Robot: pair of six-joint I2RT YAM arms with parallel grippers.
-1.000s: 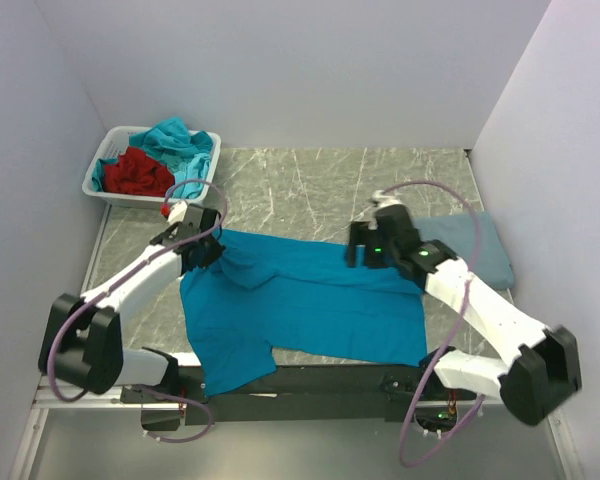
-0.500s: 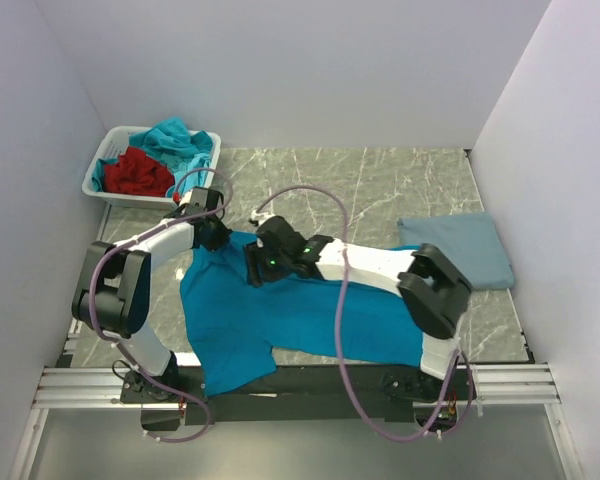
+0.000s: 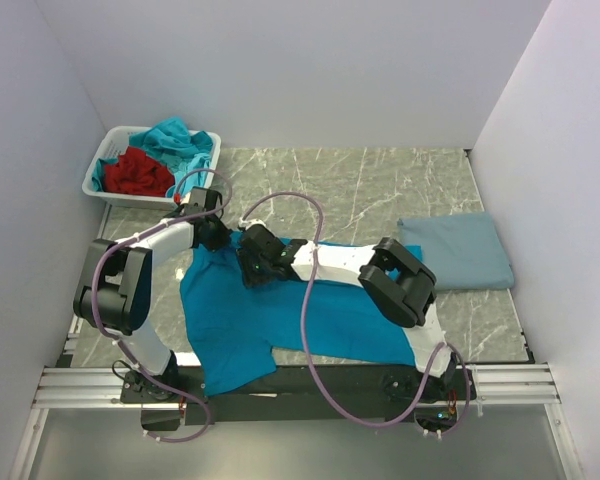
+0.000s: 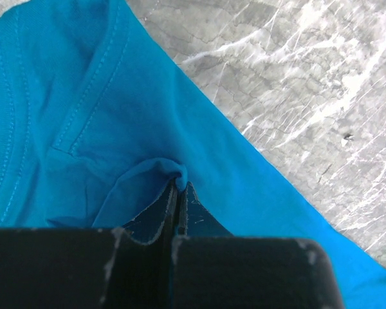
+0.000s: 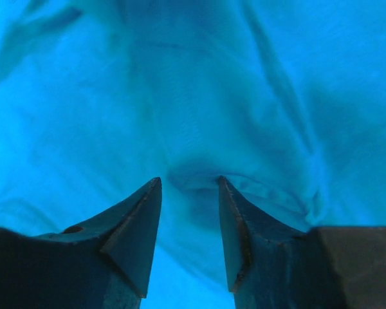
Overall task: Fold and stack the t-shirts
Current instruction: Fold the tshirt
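Note:
A bright teal-blue t-shirt (image 3: 310, 310) lies spread on the marble table, its lower left part hanging over the near edge. My left gripper (image 3: 212, 238) is at the shirt's far left corner, shut on a pinched fold of the cloth (image 4: 174, 172). My right gripper (image 3: 252, 270) reaches across the shirt to just right of the left one. Its jaws stand partly apart (image 5: 188, 183), tips pressed into the teal cloth (image 5: 199, 96) with a ridge of it bulging between them. A duller slate-blue t-shirt (image 3: 460, 250) lies folded at the right.
A white slatted basket (image 3: 98, 175) at the back left holds a red shirt (image 3: 135, 172) and a turquoise one (image 3: 180, 140). White walls close in the back and both sides. Bare marble (image 3: 380, 180) shows behind the spread shirt.
My right arm swung from the shirt's right side across to its left, beside the left gripper, and its jaws narrowed. The left gripper stayed shut on the cloth.

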